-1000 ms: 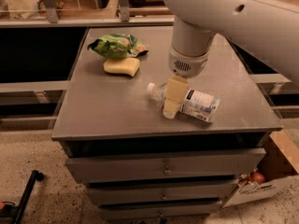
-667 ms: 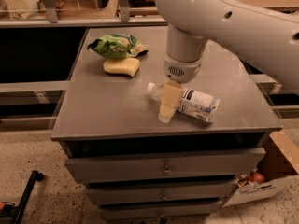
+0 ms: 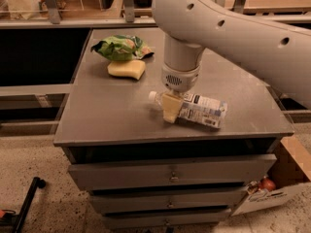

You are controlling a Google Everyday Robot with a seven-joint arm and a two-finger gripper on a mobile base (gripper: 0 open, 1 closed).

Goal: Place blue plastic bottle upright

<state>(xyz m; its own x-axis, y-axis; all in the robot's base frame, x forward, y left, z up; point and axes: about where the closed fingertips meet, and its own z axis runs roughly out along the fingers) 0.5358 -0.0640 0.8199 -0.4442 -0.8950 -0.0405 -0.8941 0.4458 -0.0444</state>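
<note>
End effector (image 3: 171,109) farther left now, at sideways blue plastic bottle (image 3: 204,110); grip unclear.

The grey metal table (image 3: 97,115) holds a flat yellow sponge (image 3: 126,70). A crinkly green snack bag (image 3: 120,47) lies just behind the sponge. Right of the sponge, a small blue plastic bottle (image 3: 204,110) lies on its side, the tool (image 3: 170,114) at its neck.

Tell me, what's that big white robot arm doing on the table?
The robot's arm reaches down over the grey table, and its gripper is right at the neck end of the blue plastic bottle. The bottle lies on its side near the front edge, not yet stood upright. A green snack bag and a yellow sponge sit apart at the back left.
</note>
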